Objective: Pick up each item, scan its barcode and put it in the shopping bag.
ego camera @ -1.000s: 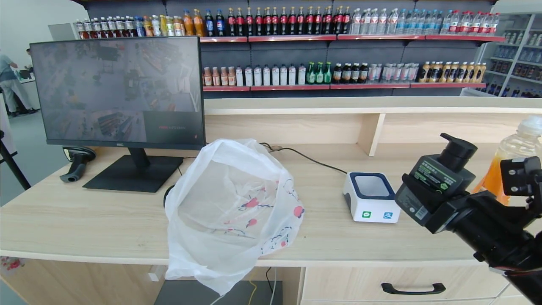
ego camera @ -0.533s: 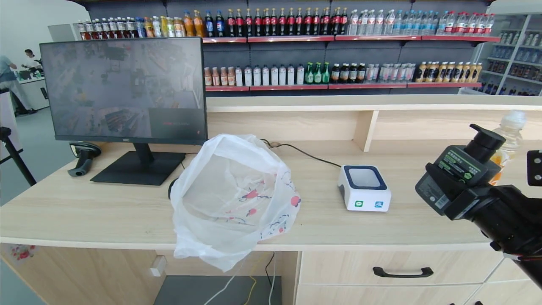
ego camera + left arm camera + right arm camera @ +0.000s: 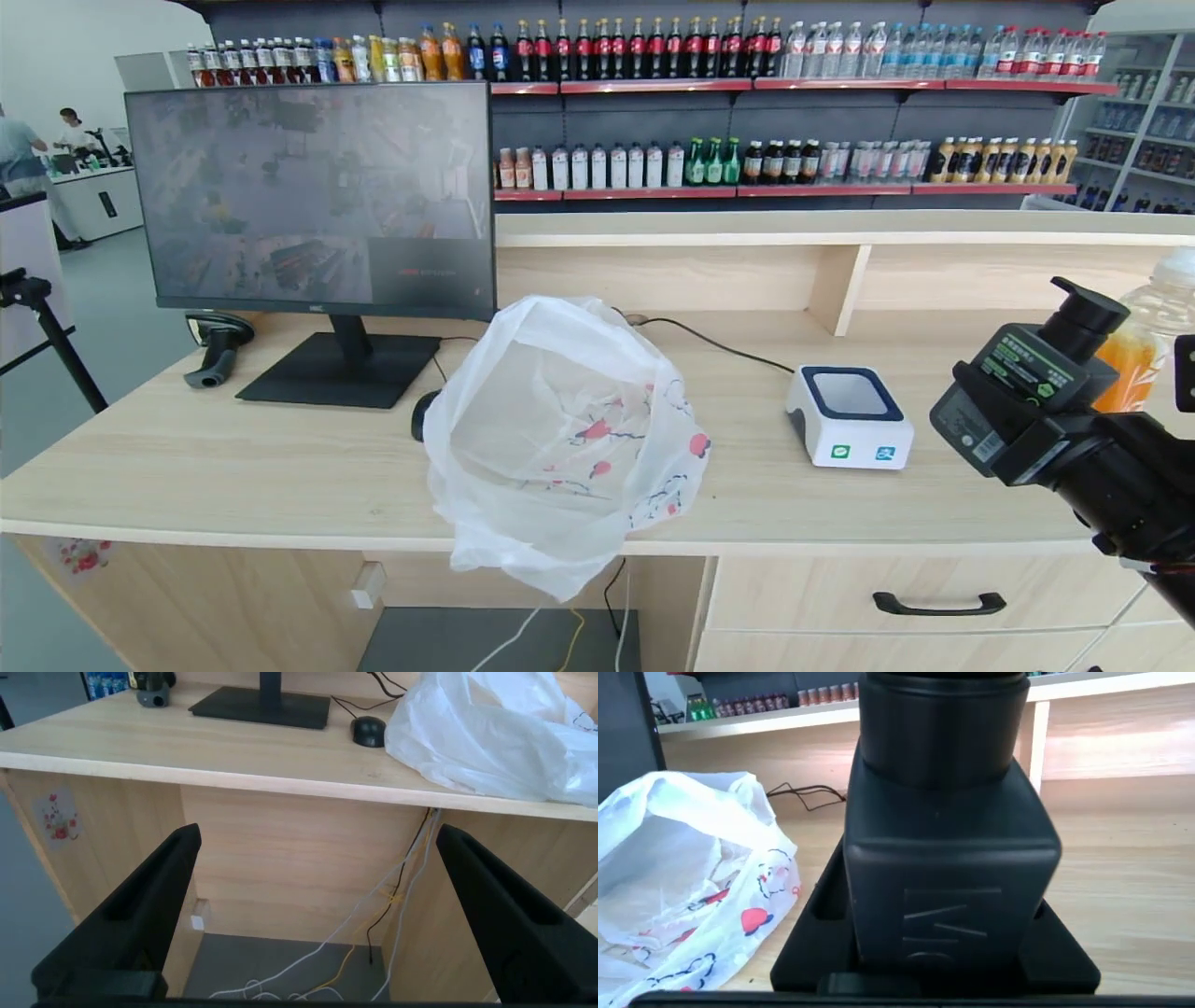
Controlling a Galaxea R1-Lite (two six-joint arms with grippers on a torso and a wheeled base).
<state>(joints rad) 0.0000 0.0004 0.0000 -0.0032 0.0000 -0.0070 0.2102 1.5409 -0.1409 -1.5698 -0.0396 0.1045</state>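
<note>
jaws of the right gripper point(image 3: 1004, 448) are clamped on a black pump bottle point(image 3: 1032, 378), held tilted at the frame's right edge, beside the white scanner point(image 3: 848, 429). jaws of the left gripper point(image 3: 313, 905) are spread wide, nothing held, in front of the counter point(image 3: 187, 747) edge. the shopping bag point(image 3: 560, 429) is seen open at centre.

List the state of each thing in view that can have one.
White plastic shopping bag with red print: mouth open, standing on the wooden counter.
Black square pump bottle: gripped, tilted, off the counter.
Right gripper: fingers shut on the bottle.
Left gripper: fingers open, empty.
Flat black monitor: on.
White box scanner: window up, uncovered.
Wooden drawer: closed.
Clear bottle of orange drink: upright, capped.
</note>
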